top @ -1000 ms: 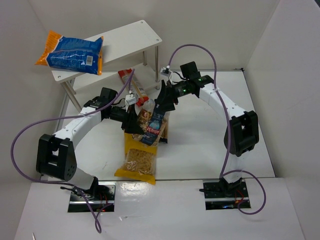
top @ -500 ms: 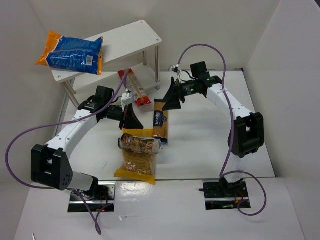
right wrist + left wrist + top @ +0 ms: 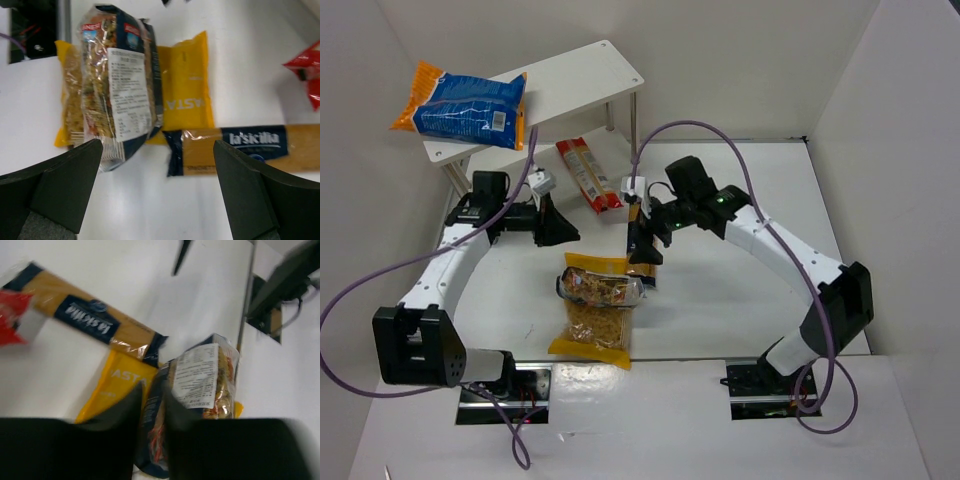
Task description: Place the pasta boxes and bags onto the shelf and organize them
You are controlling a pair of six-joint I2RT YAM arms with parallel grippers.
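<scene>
Top external: 5 pasta packs [image 3: 466,104], 1 shelf [image 3: 582,76]; left fingers [image 3: 119,414] nearly closed, right fingers [image 3: 64,181] wide.

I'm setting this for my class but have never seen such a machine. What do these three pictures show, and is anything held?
Two robot arms stand at the table's near edge. One picture looks down from above; the other two come from wrist cameras. A thin red packet lies on the white shelf's lower level; on the table lie a slim orange-brown box, and a clear bag atop a yellow windowed bag. A big orange-blue bag sits on the white shelf. The left end effector is nearly closed, the right end effector open; neither holds anything.
</scene>
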